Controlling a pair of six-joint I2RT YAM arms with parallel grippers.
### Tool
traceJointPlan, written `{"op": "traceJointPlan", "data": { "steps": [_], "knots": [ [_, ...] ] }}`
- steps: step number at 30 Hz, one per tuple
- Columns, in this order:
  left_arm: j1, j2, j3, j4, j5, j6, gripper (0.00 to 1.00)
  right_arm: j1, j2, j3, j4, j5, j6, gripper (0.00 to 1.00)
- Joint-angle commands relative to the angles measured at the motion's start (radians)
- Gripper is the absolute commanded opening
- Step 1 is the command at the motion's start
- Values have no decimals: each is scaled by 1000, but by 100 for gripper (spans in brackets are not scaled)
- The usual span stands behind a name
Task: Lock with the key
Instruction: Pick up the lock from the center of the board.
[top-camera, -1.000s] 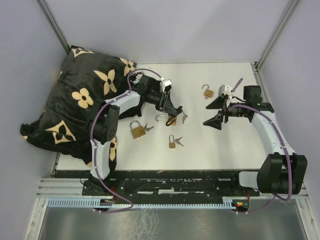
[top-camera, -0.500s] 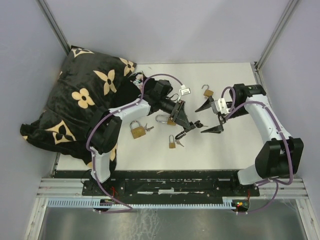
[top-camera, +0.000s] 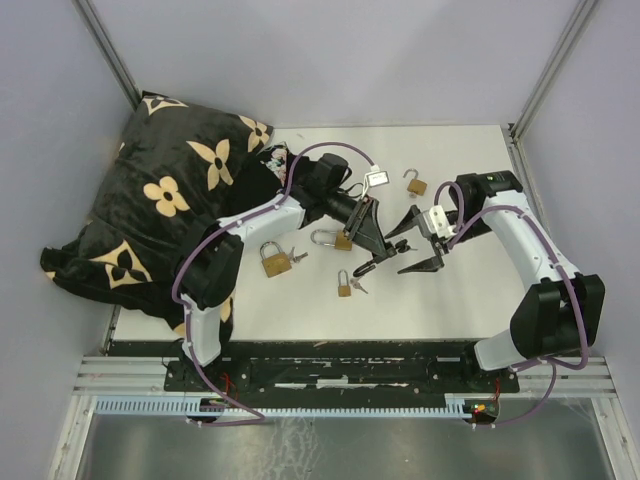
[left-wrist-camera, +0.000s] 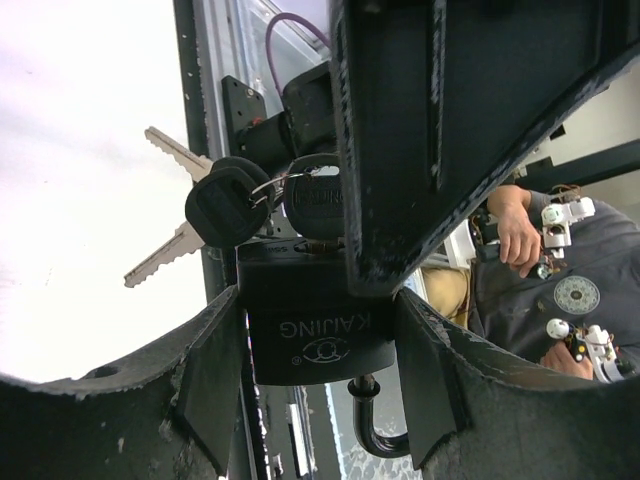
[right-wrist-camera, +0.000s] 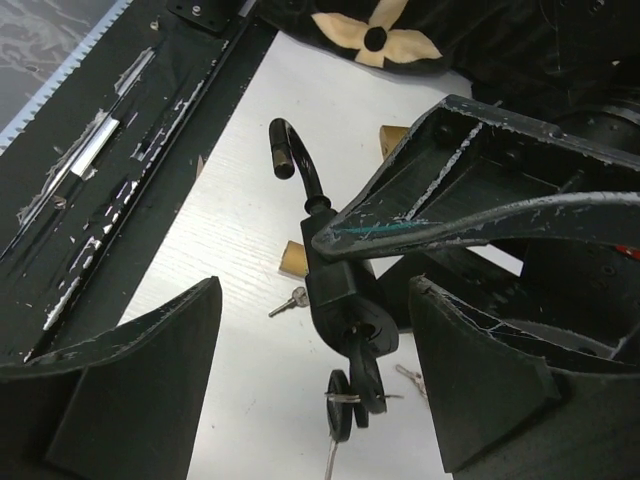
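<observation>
White-shelled arms (top-camera: 527, 240), black joints (top-camera: 548, 335), purple cables (top-camera: 330, 150), scuffed black gripper fingers (right-wrist-camera: 120, 370)

Five padlocks are in view. Four are brass and lie on the tabletop (top-camera: 470, 290): a large brass padlock (top-camera: 273, 262), a small brass padlock (top-camera: 344, 286), an open-shackled brass padlock (top-camera: 415, 184) and a silver-shackled brass padlock (top-camera: 343, 243), partly hidden. The fifth is a black padlock (left-wrist-camera: 310, 325). It carries three black-headed keys: one inserted key (left-wrist-camera: 318, 200) and two hanging keys (left-wrist-camera: 225, 205) on a ring. Small key bunches number two, a first bunch (top-camera: 297, 256) and a second bunch (top-camera: 358, 286); keys per bunch cannot be told. There is one flowered cushion (top-camera: 170, 200).
</observation>
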Motion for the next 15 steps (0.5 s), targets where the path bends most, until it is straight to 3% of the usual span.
{"op": "traceJointPlan", "data": {
  "steps": [1, 15],
  "knots": [
    [-24, -36, 75, 49, 100, -57, 13, 31, -16, 11, -148, -43, -257, 80],
    [-43, -46, 91, 49, 127, -61, 14, 50, -43, -5, -24, 4, -143, 57]
  ]
}}
